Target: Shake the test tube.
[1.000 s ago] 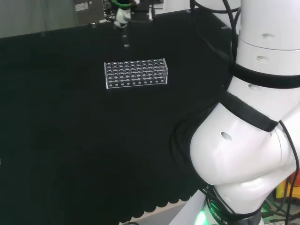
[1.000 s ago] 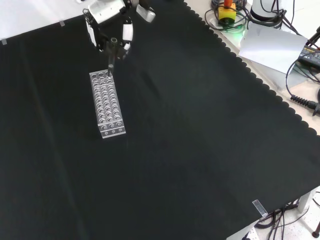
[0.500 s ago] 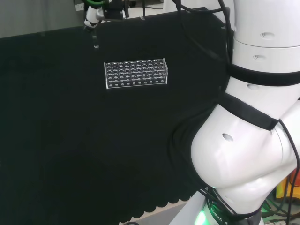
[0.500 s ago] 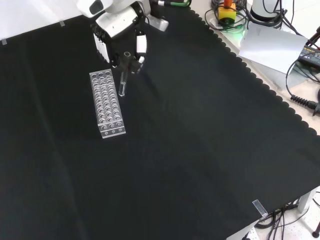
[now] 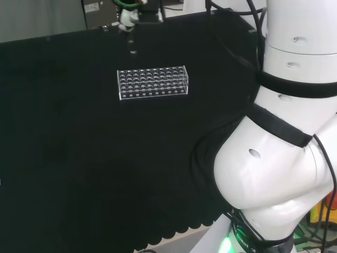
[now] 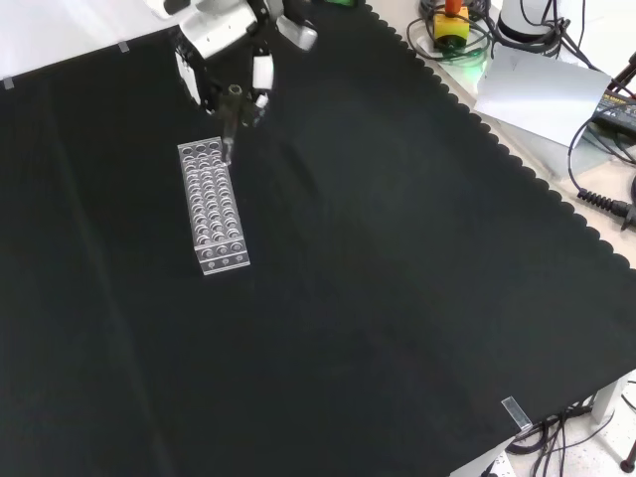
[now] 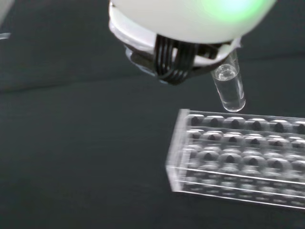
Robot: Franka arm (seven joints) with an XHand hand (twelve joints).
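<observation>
A clear test tube (image 6: pixel 229 132) hangs upright in the hand (image 6: pixel 225 48), whose black and white fingers are curled round its upper part. Its lower end hovers just over the far end of the clear, many-holed rack (image 6: pixel 212 205) in the front view. In the head view the hand (image 5: pixel 128 14) is at the top edge, and the tube (image 5: pixel 132 46) hangs beyond the rack (image 5: pixel 151 83), apart from it. The wrist view shows the tube's rounded bottom (image 7: pixel 229 87) a little above the rack's (image 7: pixel 237 158) end row, under the hand (image 7: pixel 189 25).
The rack stands alone on the black cloth. The arm's white links (image 5: pixel 287 142) take up the right of the head view. Past the cloth's scalloped edge (image 6: pixel 517 159) lie cables, a grey sheet (image 6: pixel 542 91) and an orange-topped device (image 6: pixel 452 22).
Half a second ago the tube hung off to the rack's right side in the front view; the hand has swung it back up-left over the rack's far end. The rack has not moved.
</observation>
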